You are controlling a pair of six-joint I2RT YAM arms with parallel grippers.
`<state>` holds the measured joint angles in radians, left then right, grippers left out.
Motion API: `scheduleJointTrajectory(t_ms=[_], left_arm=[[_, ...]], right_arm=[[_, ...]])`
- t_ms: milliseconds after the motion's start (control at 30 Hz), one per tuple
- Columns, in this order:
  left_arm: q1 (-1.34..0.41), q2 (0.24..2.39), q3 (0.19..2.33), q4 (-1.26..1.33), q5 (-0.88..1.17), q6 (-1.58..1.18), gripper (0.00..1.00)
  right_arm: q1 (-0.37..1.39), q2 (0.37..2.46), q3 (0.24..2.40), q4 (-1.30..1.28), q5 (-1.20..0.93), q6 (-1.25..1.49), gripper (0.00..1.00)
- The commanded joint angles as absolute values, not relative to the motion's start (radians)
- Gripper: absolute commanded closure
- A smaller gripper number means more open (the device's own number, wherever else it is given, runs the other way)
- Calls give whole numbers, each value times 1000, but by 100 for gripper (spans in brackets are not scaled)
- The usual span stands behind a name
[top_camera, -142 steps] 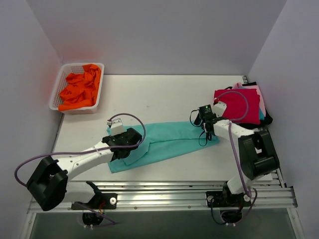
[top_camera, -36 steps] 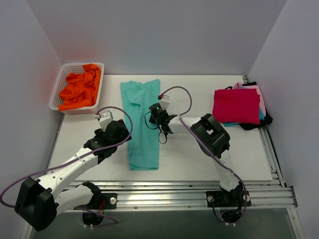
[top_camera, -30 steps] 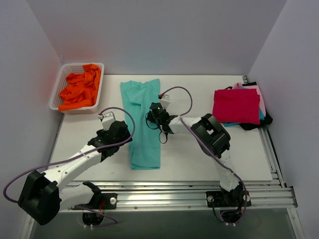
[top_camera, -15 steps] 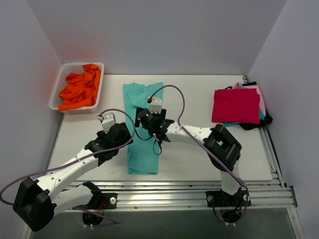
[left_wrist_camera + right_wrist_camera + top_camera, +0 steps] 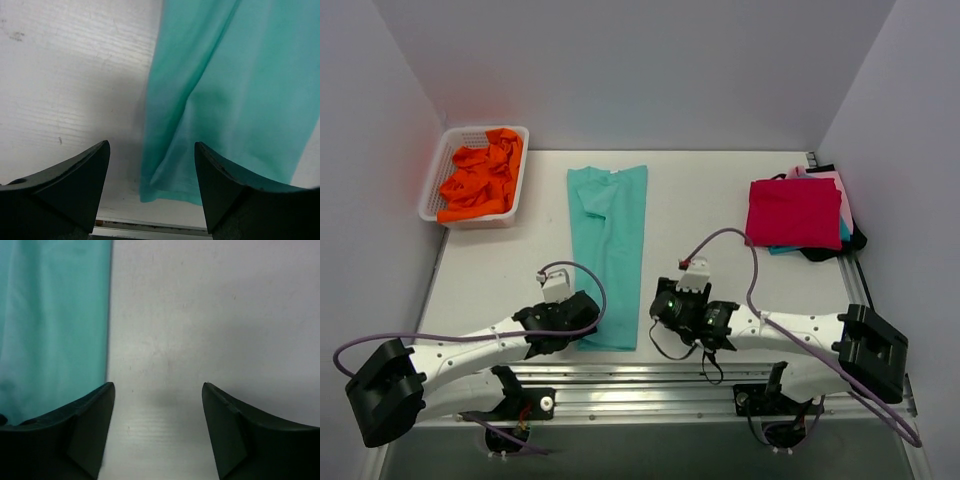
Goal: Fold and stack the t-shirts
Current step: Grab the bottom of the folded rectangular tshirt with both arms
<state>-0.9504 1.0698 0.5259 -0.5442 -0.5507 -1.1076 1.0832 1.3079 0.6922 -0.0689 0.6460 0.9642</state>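
A teal t-shirt [image 5: 610, 245], folded into a long narrow strip, lies flat down the middle of the table. My left gripper [image 5: 588, 322] is open at the strip's near left corner; the left wrist view shows that corner of the teal t-shirt [image 5: 220, 100] between my open fingers [image 5: 75, 185]. My right gripper [image 5: 660, 305] is open and empty just right of the strip's near end. The right wrist view shows the shirt's right edge [image 5: 55, 325] at the left and bare table between my fingers [image 5: 235, 430]. A stack of folded shirts [image 5: 797, 212], magenta on top, lies at the right.
A white basket [image 5: 433, 195] holding crumpled orange shirts [image 5: 480, 177] stands at the back left. The metal rail [image 5: 640, 385] runs along the table's near edge, just below both grippers. White walls close in the left, back and right sides.
Both grippers have let go of the teal strip and moved toward the table's near edge. The right one dropped from the strip's middle to beside its near right corner. The shirt lies still.
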Motion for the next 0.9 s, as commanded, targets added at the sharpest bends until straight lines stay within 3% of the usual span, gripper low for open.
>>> scheduleJointTrajectory(t_ms=[0, 267, 400, 867], left_arm=[[-977, 1091, 494, -569, -561, -1230, 23], [-1069, 944, 436, -673, -614, -1390, 28], [-1092, 890, 422, -713, -611, -1410, 36], [-1124, 945, 431, -701, -617, -1439, 44]], right_arm=[[1179, 1275, 626, -94, 637, 1120, 39], [1338, 1462, 684, -9, 626, 1190, 46], [1367, 1541, 729, 57, 612, 1175, 46], [1374, 1625, 764, 78, 591, 1186, 50]])
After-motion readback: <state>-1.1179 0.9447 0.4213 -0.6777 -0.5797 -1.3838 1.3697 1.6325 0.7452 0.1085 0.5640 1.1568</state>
